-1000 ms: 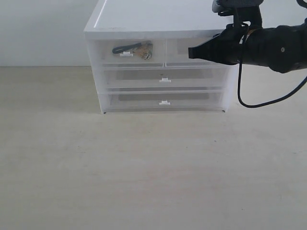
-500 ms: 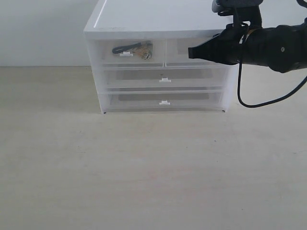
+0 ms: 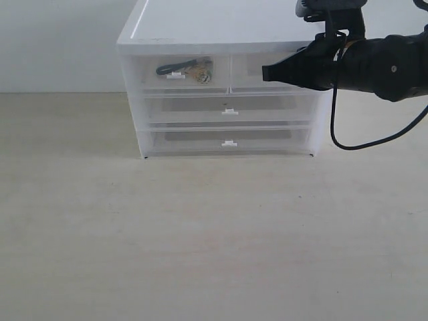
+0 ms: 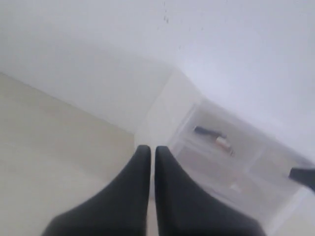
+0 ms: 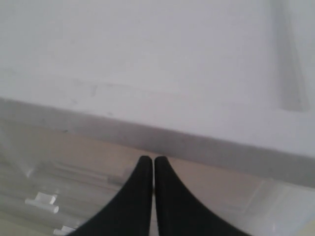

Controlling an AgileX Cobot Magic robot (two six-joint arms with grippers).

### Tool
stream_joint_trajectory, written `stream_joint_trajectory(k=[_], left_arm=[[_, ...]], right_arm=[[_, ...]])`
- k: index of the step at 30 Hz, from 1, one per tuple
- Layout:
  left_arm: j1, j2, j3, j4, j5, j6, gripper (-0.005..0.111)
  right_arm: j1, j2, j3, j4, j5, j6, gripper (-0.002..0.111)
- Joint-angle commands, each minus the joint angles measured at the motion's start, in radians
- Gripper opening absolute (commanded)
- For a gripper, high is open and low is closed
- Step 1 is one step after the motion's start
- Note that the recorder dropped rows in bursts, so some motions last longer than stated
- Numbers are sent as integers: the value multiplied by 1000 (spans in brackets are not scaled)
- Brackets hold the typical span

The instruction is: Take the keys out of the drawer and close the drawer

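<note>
Keys [image 3: 192,69] are still sitting in the closed drawer [image 3: 144,79], upper centre; your right gripper [image 3: 266,72], pinched together and empty, is hovering unmoved at upper right, but your left gripper is moving.

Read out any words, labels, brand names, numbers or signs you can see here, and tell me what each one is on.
No text can be read in any view.
The cabinet is plain white, and so are its drawer fronts: no label or number.
The keys show behind the front of the drawer: too small and blurred to show any stamp.
The right tool is plain black, with no legible marking.
</note>
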Motion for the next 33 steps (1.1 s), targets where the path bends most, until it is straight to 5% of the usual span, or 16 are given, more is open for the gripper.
stream_joint_trajectory(k=[1, 4, 7, 10, 13, 15, 17, 19, 23, 25, 29, 33], left_arm=[[-8, -3, -121, -73, -106, -24, 4], [-8, 74, -324, 29, -88, 24, 4], [-8, 391, -635, 100, 110, 190, 4], [-8, 684, -807, 71, 297, 788, 4], [-21, 878, -778, -78, 197, 1140, 4], [-85, 1013, -715, -57, -72, 1177, 4], [-137, 1128, -717, -159, -179, 993, 4], [-151, 1250, -755, -138, -155, 721, 4], [-192, 1453, -827, -124, 22, 558, 4], [-223, 1509, -831, -129, -9, 573, 4], [-314, 1574, -835, 79, -139, 858, 4], [-348, 1581, -806, 93, -433, 1019, 4]], right_arm=[[-9, 23, -32, 13, -112, 19, 0], [-9, 23, -32, 13, -118, 19, 0], [-9, 23, -32, 13, -125, 19, 0], [-9, 23, -32, 13, -127, 19, 0], [-9, 23, -32, 13, -127, 19, 0], [-9, 23, -32, 13, -132, 19, 0], [-9, 23, -32, 13, -149, 19, 0], [-9, 23, -32, 13, -171, 19, 0], [-9, 23, -32, 13, -185, 11, 0], [-9, 23, -32, 13, -187, 11, 0], [-9, 23, -32, 13, -187, -7, 0], [-9, 23, -32, 13, -181, -18, 0]])
